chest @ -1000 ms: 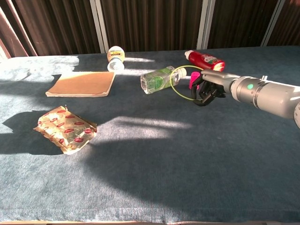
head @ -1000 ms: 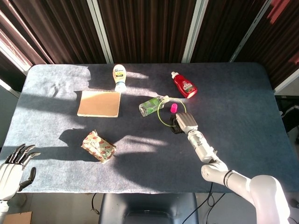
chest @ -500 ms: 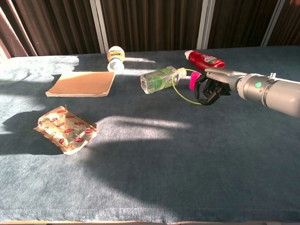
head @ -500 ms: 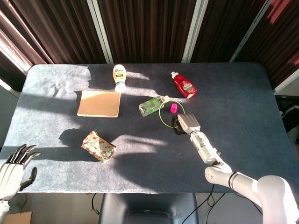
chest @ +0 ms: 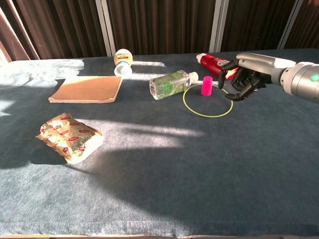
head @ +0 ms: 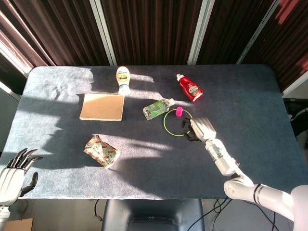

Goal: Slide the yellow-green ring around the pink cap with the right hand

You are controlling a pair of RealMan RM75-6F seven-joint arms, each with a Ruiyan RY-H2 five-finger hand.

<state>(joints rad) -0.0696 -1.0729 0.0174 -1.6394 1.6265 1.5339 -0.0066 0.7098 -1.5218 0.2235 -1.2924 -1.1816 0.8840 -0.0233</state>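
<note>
1. Yellow-green ring (chest: 207,101) lies flat on the desk (chest: 164,189), and in the chest view the pink cap (chest: 207,85) stands upright inside its far arc; in the head view the cap (head: 179,111) sits right at the ring's (head: 176,122) far rim, so whether it is fully enclosed cannot be told for sure.
2. Right hand (chest: 244,77) is just beside the ring's right edge, fingers curled downward and inward with nothing in them; the fingertips look close to the ring, but contact cannot be told.
3. Clear bottle with a green label (chest: 172,83) lies on its side just left of the cap, its neck pointing at the cap; the label's print is too small to read.
4. Red bottle (chest: 215,63) lies on its side beyond the cap, partly behind the right hand; its label is unreadable.
5. Toward the near edge, a broad stretch of bare blue-grey desk cloth spreads in front of the ring.
6. Well to the left lie a tan notebook (head: 102,107), a white bottle with a yellow-and-green label (head: 123,79) near the far edge, and a crinkled red-and-gold snack packet (head: 101,151).
7. Left hand (head: 13,172) hangs off the near left corner of the desk, fingers apart, holding nothing.
</note>
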